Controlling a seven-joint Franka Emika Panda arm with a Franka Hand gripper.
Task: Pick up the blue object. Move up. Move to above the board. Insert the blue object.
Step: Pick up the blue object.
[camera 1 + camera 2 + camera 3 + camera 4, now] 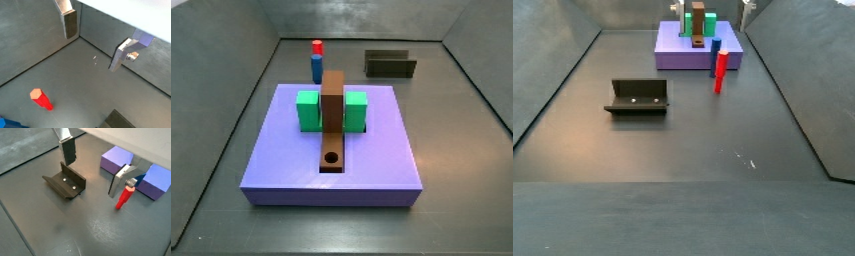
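The blue object [315,62] is a thin peg with a red peg beside it. It stands upright on the floor just beyond the far end of the lavender slab [291,170]. It also shows in a side view [718,70] and in both wrist views [41,99] [124,196]. The board [333,115] is a brown L-shaped piece standing on the slab between two green blocks [309,111], with its hole [333,158] at the near end. My gripper [95,167] is open and empty in both wrist views [93,37]. It hangs above the floor, with the peg beside one finger [121,180] and not between the two.
The dark fixture [65,180] stands on the floor by the other finger; it shows in both side views [390,64] [637,97]. Dark grey walls enclose the floor on all sides [225,90].
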